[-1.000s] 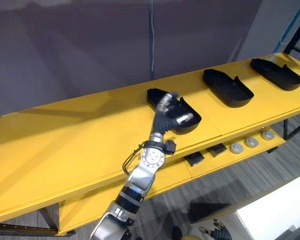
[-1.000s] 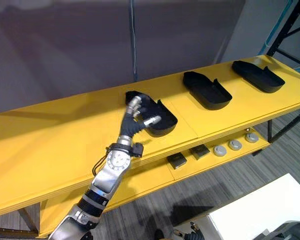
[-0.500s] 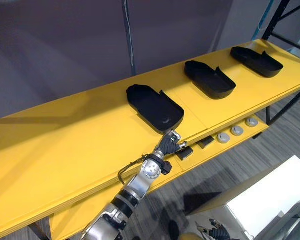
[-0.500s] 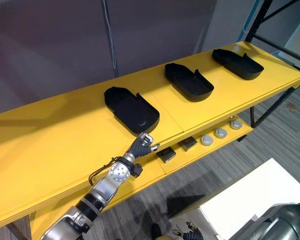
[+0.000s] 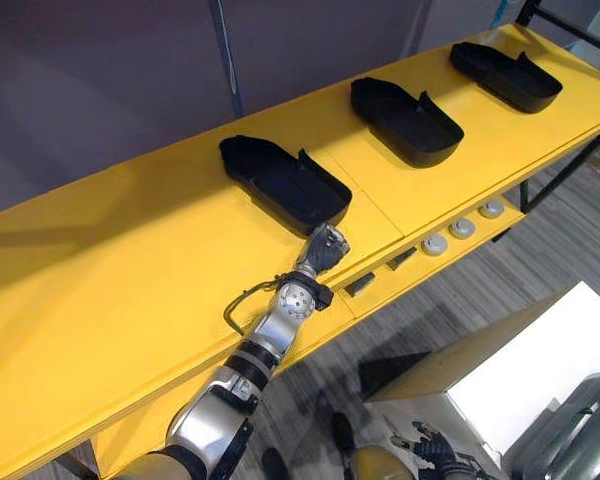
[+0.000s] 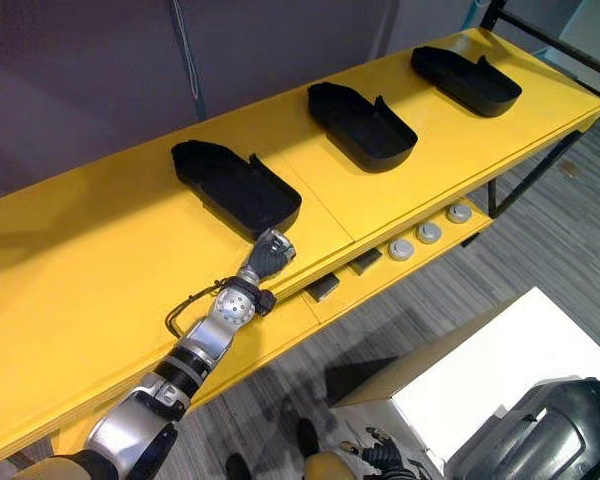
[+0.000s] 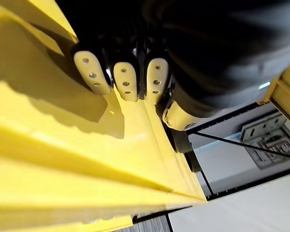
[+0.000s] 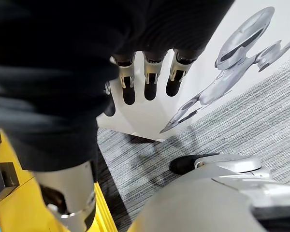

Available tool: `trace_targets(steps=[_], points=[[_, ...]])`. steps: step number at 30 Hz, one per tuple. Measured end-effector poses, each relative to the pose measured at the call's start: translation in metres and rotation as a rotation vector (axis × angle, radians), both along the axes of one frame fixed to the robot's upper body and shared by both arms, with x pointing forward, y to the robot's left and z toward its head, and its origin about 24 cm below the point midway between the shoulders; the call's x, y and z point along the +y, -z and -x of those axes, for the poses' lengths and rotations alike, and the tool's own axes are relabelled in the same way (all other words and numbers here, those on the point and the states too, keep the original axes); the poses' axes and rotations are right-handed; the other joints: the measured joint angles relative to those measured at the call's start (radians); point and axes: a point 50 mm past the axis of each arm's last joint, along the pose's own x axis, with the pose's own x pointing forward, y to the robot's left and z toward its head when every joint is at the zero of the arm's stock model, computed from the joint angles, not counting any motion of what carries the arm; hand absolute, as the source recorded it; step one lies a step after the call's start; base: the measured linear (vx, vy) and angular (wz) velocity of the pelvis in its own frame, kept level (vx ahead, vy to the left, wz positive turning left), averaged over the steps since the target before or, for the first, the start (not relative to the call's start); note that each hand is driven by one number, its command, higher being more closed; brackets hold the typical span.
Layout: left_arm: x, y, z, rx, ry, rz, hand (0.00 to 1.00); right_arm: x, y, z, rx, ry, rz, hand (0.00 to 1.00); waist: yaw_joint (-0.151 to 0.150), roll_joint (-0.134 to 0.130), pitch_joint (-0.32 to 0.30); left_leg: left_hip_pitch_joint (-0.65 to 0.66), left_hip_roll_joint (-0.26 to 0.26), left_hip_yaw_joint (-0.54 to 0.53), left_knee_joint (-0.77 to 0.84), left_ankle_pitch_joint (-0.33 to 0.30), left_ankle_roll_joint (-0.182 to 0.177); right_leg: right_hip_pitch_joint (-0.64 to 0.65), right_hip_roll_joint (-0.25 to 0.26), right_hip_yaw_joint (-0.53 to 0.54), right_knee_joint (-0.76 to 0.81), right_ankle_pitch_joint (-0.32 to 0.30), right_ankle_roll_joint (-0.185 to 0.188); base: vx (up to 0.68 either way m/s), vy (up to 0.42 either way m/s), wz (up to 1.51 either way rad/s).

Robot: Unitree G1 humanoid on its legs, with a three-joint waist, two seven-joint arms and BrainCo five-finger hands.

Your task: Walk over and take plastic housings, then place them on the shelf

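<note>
Three black plastic housings lie in a row on the yellow shelf top (image 5: 130, 290): the nearest housing (image 5: 280, 185), a middle housing (image 5: 405, 120) and a far housing (image 5: 505, 75). My left hand (image 5: 325, 247) is at the shelf's front edge, just in front of the nearest housing's near end. In the left wrist view its fingers (image 7: 125, 79) are curled into a fist over the yellow surface, with nothing in them. My right hand (image 8: 145, 79) hangs low beside me over the grey floor, fingers straight and empty.
A lower yellow shelf holds round grey discs (image 5: 462, 228) and small dark blocks (image 5: 360, 285). A white box (image 5: 510, 380) stands on the striped grey floor at the lower right. A black rack upright (image 6: 540, 30) rises at the shelf's far end.
My left hand has come off the nearest housing, drawn back to the shelf's front edge and curled shut. The housing stays on the shelf. The camera has shifted.
</note>
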Motion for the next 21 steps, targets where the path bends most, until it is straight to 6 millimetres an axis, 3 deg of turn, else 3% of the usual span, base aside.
trace_targets(steps=[14,21], points=[[0.007,-0.003,-0.005,0.011,-0.108,0.044,1.0,0.002,0.0,0.0,-0.007,0.011,-0.008,0.0,0.001,0.001,0.004,0.005,0.002,0.004,0.0,-0.001,-0.002,0.0,0.001,0.001,0.009,0.0,0.0,-0.03,-0.008,0.0],[0.001,-0.02,0.021,-0.11,-0.061,0.143,1.0,0.001,0.001,0.003,0.001,0.024,-0.002,0.0,0.011,0.002,0.003,0.01,-0.002,-0.025,0.0,0.002,0.002,0.016,-0.005,-0.021,0.007,-0.003,0.003,-0.02,-0.006,0.09]])
